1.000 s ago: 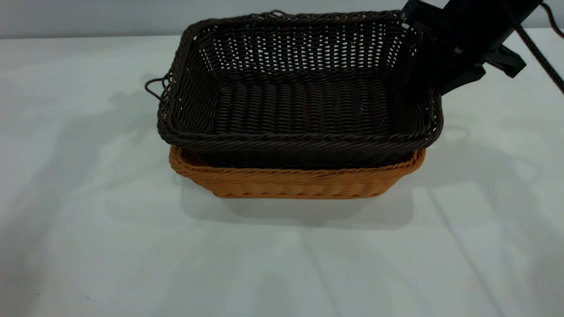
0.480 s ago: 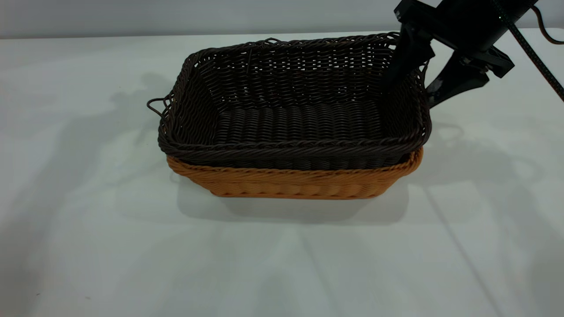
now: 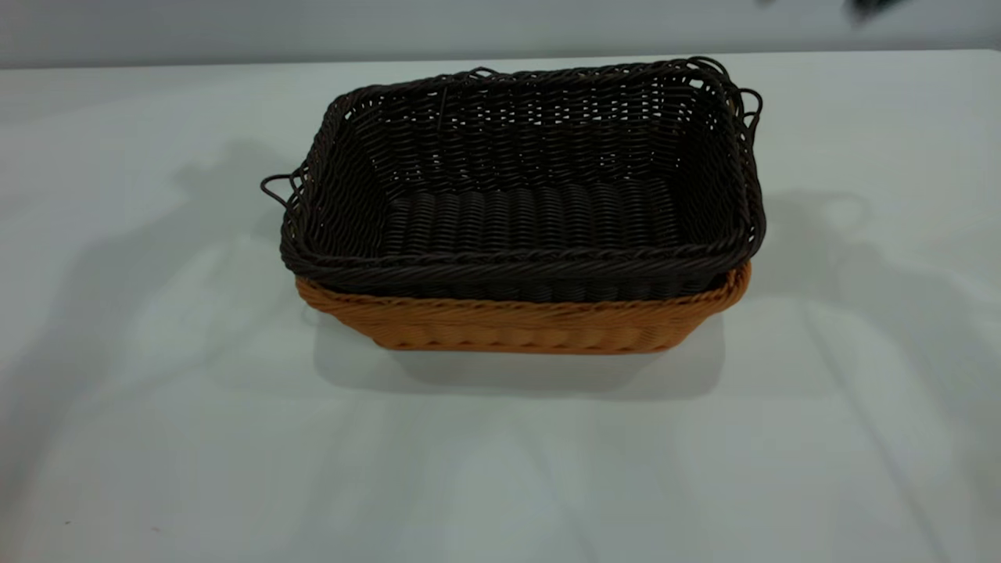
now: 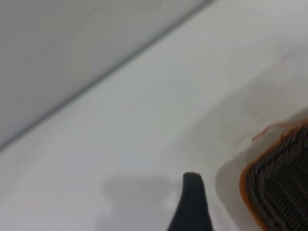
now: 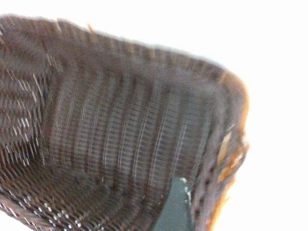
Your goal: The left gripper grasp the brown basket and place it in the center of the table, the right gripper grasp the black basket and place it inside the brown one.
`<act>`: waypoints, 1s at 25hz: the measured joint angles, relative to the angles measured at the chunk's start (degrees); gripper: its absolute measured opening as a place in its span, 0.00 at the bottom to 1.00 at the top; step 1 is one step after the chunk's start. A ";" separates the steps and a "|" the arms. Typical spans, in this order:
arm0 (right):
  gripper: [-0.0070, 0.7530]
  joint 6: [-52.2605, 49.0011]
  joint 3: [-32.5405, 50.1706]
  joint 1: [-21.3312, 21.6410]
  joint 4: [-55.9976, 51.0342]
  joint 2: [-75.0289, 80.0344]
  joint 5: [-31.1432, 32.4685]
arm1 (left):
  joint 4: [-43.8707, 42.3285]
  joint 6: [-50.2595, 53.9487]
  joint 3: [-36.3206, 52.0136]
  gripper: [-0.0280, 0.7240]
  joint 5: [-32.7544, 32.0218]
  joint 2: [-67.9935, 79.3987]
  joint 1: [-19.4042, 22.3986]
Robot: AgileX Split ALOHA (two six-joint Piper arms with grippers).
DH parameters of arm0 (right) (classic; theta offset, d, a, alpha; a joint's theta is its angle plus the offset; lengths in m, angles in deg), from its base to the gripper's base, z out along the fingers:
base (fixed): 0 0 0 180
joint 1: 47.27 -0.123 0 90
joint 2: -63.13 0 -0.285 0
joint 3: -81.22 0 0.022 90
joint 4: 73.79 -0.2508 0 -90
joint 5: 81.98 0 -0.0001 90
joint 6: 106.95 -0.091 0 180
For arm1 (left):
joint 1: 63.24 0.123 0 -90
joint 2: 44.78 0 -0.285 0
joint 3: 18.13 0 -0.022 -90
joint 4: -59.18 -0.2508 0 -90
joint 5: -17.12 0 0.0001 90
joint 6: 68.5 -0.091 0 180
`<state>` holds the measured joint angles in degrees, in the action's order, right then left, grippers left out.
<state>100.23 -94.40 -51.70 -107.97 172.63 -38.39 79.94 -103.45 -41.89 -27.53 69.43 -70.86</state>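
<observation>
The black basket [image 3: 524, 211] sits nested inside the brown basket [image 3: 524, 328] in the middle of the table [image 3: 156, 430]. No gripper touches either one. My right gripper [image 5: 216, 211] is open and empty above the black basket's end wall [image 5: 120, 130]; one finger [image 5: 175, 207] shows. In the exterior view only a dark blur of the right arm [image 3: 868, 8] shows at the top right edge. My left gripper [image 4: 236, 216] is open and empty over bare table beside the baskets' corner [image 4: 279, 192]; one finger [image 4: 192, 202] shows. It is out of the exterior view.
Loose strand loops stick out at the black basket's left end [image 3: 274, 184] and far right corner [image 3: 747, 98]. A grey wall [image 3: 313, 23] runs behind the table's far edge.
The right gripper, open astride the black basket's right wall half a second ago, has lifted up and away out of the exterior view. The black basket, tilted a second ago, lies settled.
</observation>
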 joint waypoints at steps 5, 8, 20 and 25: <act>0.79 -0.06 0.00 0.95 1.56 -15.57 3.83 | -6.39 8.61 0.00 0.77 -4.10 -8.61 0.00; 0.79 0.13 0.00 0.95 1.69 -24.81 8.73 | -12.52 16.70 0.00 0.77 -9.93 -13.89 0.05; 0.79 0.55 18.31 0.95 1.77 -59.81 19.13 | -19.31 31.18 2.60 0.77 -22.19 -29.03 0.05; 0.79 0.07 27.71 0.95 2.17 -72.49 21.30 | -19.44 31.41 14.53 0.77 -22.19 -39.47 0.05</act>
<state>100.30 -66.68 -50.76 -105.80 100.14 -17.09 60.51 -72.03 -27.36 -49.72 29.97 -70.81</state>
